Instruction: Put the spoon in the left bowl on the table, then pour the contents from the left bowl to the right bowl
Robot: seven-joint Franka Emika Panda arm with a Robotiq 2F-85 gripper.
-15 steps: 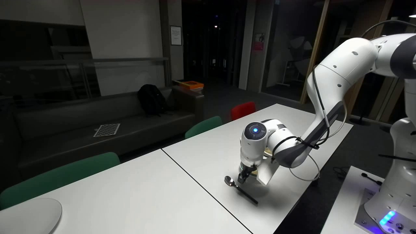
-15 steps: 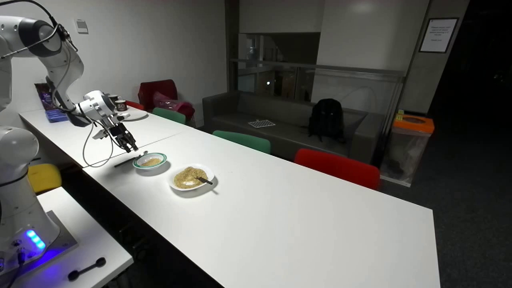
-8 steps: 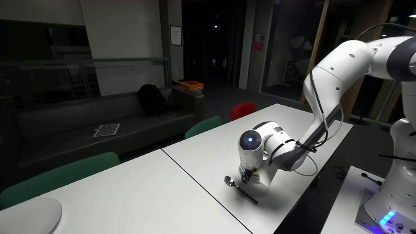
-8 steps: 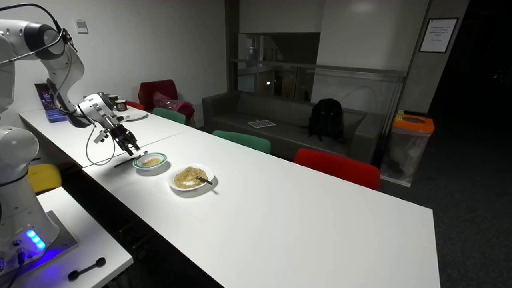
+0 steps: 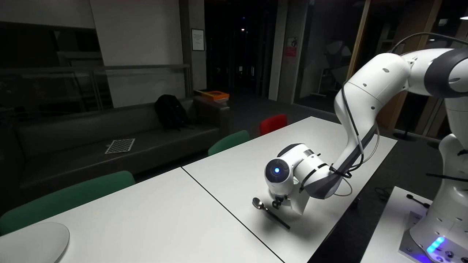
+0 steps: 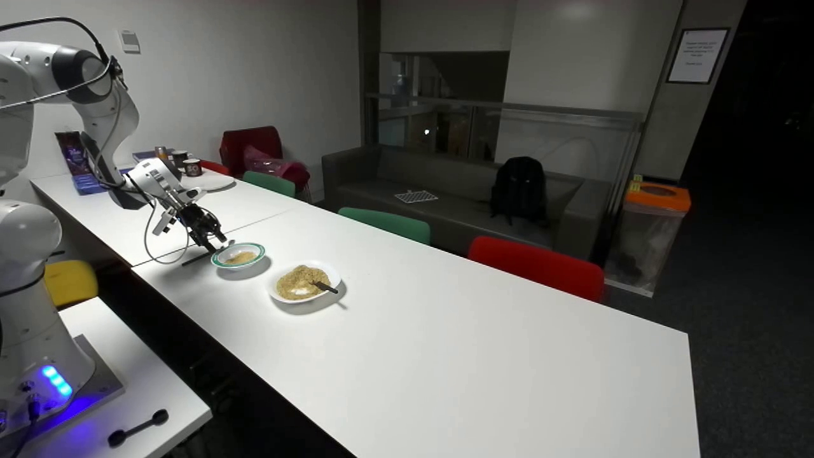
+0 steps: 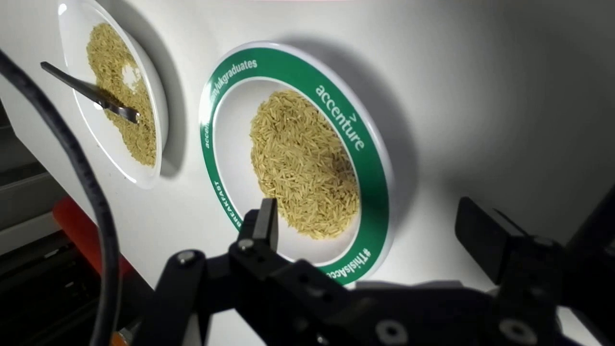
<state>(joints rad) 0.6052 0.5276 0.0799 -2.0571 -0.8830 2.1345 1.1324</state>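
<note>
Spoon (image 5: 271, 214), one, dark of handle, shiny of head: lying on the worktop (image 6: 509, 356) near the dark seam (image 5: 237, 219).

Left bowl (image 7: 377, 202), one, white with a lettered green rim: standing upright just beside the spoon, which is lying outside it; whether the two are touching cannot be told.

Rice-like grains (image 7: 302, 163), tan, one heap: lying in the left bowl, white inside showing around them.

Right bowl (image 7: 74, 43), one, plain white: standing upright near the left bowl, apart from it, holding a second grain heap (image 7: 108, 57).

Utensil (image 7: 79, 86), one, dark-handled: resting in that second heap, its handle reaching out past the rim.

Jaws, one pair, black: standing wide apart, hanging low by the spoon and the left bowl; in the wrist view the green rim and the worktop are showing between them, and one jaw is overlapping the rim, contact unclear.

Arm (image 5: 369, 84), one, white and dark grey: reaching over the worktop, the jaws hanging at its end.

Sofa (image 6: 439, 175), grey, carrying a black backpack (image 6: 518, 187); orange-lidded bin (image 6: 648, 248), standing beside it.

Red chair (image 6: 537, 266) and green chair (image 6: 385, 224): standing along the worktop in an exterior view.
</note>
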